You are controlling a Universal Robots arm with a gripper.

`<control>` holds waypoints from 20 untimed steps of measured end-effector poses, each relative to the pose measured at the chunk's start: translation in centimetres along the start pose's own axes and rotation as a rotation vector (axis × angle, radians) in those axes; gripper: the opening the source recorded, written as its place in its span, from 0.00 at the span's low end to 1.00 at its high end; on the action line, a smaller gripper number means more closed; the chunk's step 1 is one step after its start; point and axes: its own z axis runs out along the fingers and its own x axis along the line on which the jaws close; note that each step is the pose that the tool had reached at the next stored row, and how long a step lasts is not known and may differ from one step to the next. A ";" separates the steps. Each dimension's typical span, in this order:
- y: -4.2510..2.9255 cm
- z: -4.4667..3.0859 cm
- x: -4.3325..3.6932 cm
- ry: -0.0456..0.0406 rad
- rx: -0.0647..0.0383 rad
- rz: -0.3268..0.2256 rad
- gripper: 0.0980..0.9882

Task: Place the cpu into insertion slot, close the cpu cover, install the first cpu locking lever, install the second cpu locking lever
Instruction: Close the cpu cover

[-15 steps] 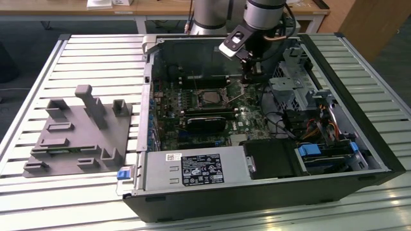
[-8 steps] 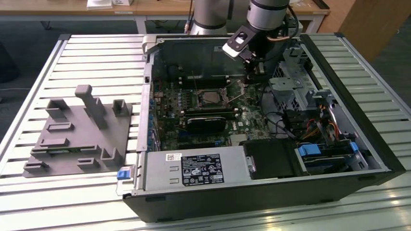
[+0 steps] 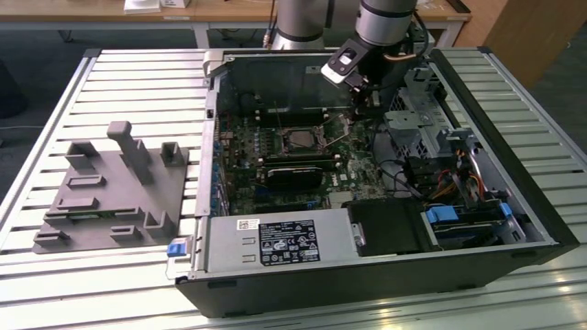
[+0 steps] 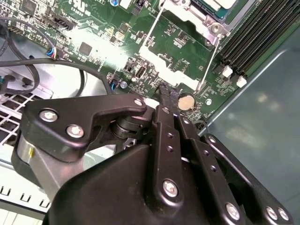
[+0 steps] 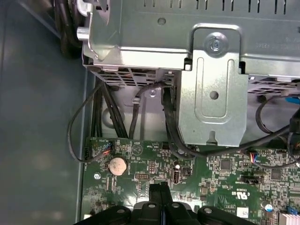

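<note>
Hovering the gripper (image 4: 163,93) low over the motherboard (image 4: 173,44), just beside the insertion slot (image 3: 282,141), with the fingers (image 5: 156,194) pressed tip to tip and nothing between them. Finding what looks like the cpu (image 4: 213,3) already lying in the insertion slot, a pale flat face inside the silvery rim. Judging both wire levers unlatched: one locking lever (image 4: 208,61) slanting away from the insertion slot toward the fingertips, the other locking lever (image 4: 151,30) along the slot's opposite flank. Risking a slip off that thin, springy wire if pushed off-centre, and a snap back toward the insertion slot. Risking also a scrape across the coin battery (image 4: 186,101) and the small parts near the insertion slot, with the tips so close to the board. Could snag the black cables (image 5: 117,112) beyond the insertion slot, under the metal drive cage (image 5: 213,84), on any wide swing. Noting the memory slots (image 4: 253,42) just beside the insertion slot. Seeing the open computer case (image 3: 367,289) resting on a slatted metal table (image 3: 137,75), with a grey moulded fixture (image 3: 110,192) well apart from the insertion slot toward the exterior view's left. Glimpsing a wooden desk (image 3: 229,10) and dark floor (image 3: 55,41) beyond the table.
</note>
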 end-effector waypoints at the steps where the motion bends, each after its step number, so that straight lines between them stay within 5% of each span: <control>1: 0.05 0.08 0.01 0.0000 0.000 0.000 0.02; 7: 0.14 1.03 0.03 0.0001 0.001 0.000 0.02; 20: -1.74 0.60 0.12 0.0019 0.002 0.000 0.02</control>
